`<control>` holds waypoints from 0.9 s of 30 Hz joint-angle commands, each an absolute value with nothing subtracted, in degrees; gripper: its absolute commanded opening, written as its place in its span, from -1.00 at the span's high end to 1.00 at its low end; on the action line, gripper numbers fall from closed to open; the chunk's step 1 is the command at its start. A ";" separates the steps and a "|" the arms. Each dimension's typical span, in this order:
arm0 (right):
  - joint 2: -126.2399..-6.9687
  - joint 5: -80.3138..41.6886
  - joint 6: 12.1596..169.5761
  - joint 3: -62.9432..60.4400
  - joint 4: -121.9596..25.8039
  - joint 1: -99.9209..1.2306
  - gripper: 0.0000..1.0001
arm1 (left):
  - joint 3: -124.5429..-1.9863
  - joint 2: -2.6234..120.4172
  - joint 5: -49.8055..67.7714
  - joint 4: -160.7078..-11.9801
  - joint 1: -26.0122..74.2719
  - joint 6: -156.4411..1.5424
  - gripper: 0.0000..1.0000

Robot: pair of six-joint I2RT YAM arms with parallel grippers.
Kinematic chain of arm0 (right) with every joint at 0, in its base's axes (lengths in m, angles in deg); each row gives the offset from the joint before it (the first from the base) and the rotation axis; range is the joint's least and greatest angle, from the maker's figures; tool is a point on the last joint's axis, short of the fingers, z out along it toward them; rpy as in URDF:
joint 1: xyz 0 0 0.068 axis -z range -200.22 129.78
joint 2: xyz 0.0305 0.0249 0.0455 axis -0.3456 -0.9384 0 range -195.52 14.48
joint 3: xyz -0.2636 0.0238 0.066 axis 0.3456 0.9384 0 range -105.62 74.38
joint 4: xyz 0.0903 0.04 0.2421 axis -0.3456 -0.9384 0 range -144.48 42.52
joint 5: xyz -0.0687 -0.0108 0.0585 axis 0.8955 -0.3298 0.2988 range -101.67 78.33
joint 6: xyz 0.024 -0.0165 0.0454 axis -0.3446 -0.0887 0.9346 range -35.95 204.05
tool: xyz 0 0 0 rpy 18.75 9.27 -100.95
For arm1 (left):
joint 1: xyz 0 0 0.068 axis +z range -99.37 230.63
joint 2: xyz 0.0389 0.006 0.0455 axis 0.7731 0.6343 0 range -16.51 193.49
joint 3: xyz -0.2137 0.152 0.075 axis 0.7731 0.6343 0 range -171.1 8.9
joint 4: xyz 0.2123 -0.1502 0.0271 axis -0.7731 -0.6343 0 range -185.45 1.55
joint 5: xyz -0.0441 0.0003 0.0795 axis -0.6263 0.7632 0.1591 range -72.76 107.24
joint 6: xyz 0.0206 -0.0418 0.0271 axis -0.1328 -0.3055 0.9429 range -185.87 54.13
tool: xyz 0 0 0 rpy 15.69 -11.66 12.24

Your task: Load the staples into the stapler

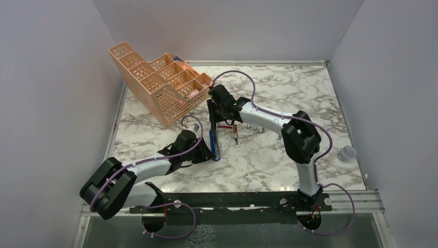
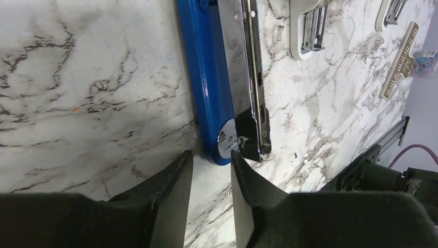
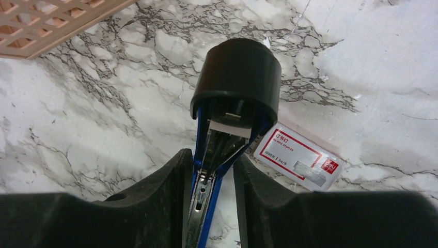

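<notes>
Blue stapler (image 1: pixel 215 145), likely rigid and slick; right gripper (image 3: pixel 213 178) at twelve o'clock pinches its narrow sides; left gripper (image 2: pixel 212 186), part-open and empty, at six o'clock.

Blue stapler (image 2: pixel 206 77) (black cap, silver channel); white, grey-veined marble table (image 1: pixel 310 93); peach mesh organiser (image 1: pixel 155 85).

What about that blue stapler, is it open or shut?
Open: on the stapler, the blue top is swung away from the silver metal channel, which lies bare alongside it.
</notes>
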State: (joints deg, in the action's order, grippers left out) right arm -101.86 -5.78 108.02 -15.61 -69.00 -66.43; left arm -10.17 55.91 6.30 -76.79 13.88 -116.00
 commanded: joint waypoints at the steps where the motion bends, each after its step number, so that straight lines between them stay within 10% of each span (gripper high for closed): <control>1: -103.10 0.13 108.96 -18.73 -72.59 -68.04 0.23 | -9.39 54.51 10.79 -90.37 14.46 -114.05 0.24; 27: -93.28 -0.58 112.34 -14.98 -74.11 -69.17 -0.25 | -17.72 43.50 16.82 -103.13 16.08 -111.20 -0.08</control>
